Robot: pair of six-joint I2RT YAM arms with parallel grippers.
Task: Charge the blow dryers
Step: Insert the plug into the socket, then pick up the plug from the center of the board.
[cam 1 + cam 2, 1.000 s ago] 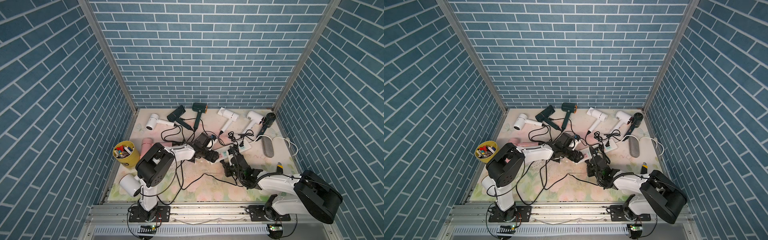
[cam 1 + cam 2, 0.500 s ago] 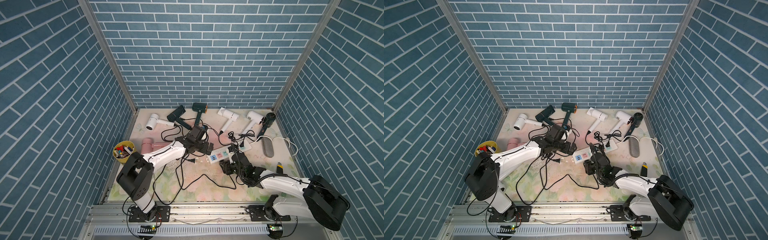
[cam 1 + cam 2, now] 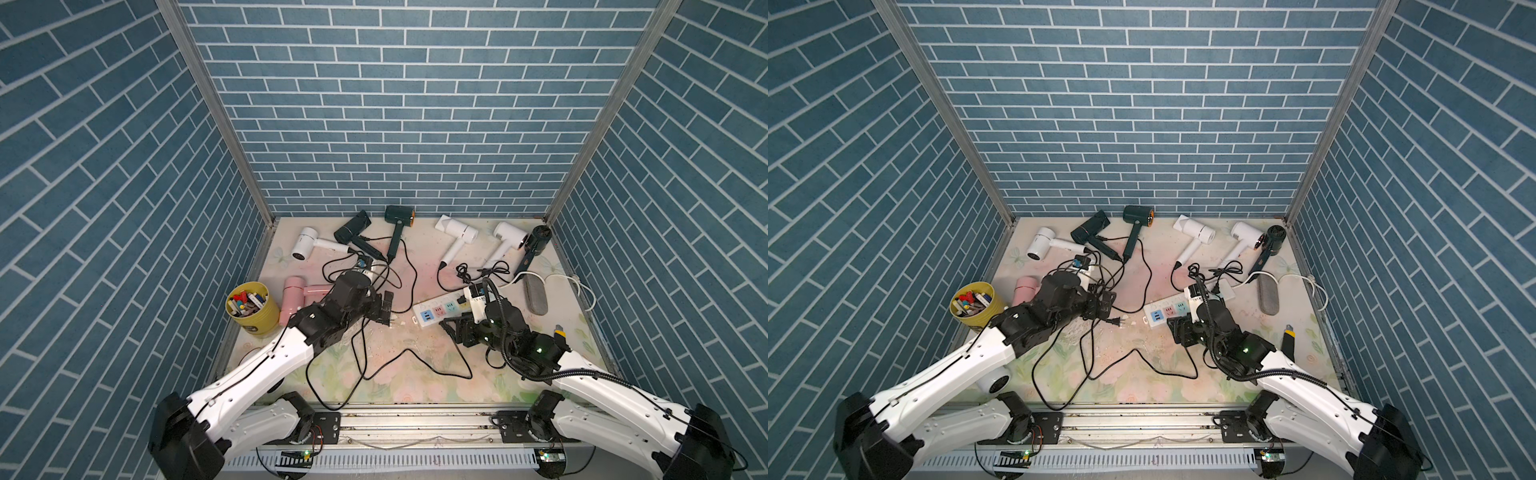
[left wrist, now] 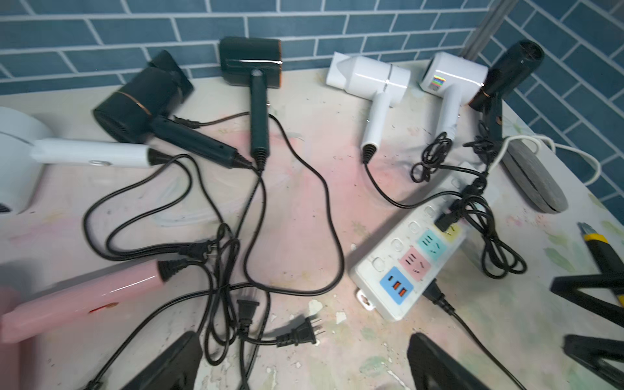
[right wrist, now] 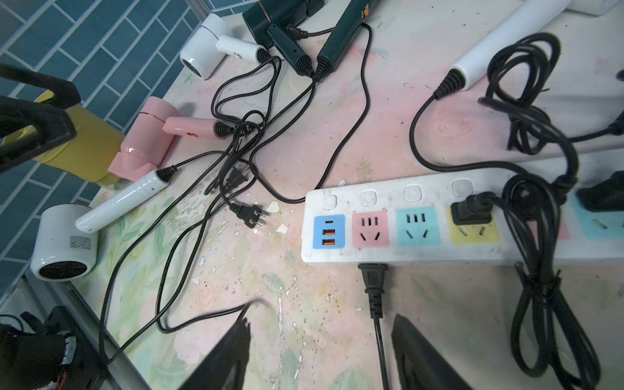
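- Blue brick-patterned walls are enclosing a worn tabletop printed with pale flowers, its coating flaking off in small white chips.
- Left hand is hovering low with its black wedge-shaped fingers spread wide and gripping nothing. A loose two-prong plug is lying flat on the tabletop in the gap between them.
- Right hand is likewise standing spread, its fingers flanking a thin black cord without pinching it. That cord's flat plug is resting against the long edge of the power strip.
- Just beyond the right hand, the power strip is lying as a scuffed white plastic bar with round buttons and blue, pink, teal and yellow socket panels. A seated plug is sitting in the yellow one.
- Just beside the left hand, a glossy pink blow dryer, hammer-shaped, is lying on its side. Its ribbed black collar is feeding into a tangle of cords.
- Near the front edge, under the left arm, a white blow dryer is showing a round grilled end.
- Along the back wall, six more blow dryers are lying in a row, three smooth white and three dark. Among them, a dark green blow dryer is showing an orange rim.
- Farther out, a yellow cup is holding pens at the left edge. A grey fuzzy roll and a yellow-and-black utility knife are lying on the right side.
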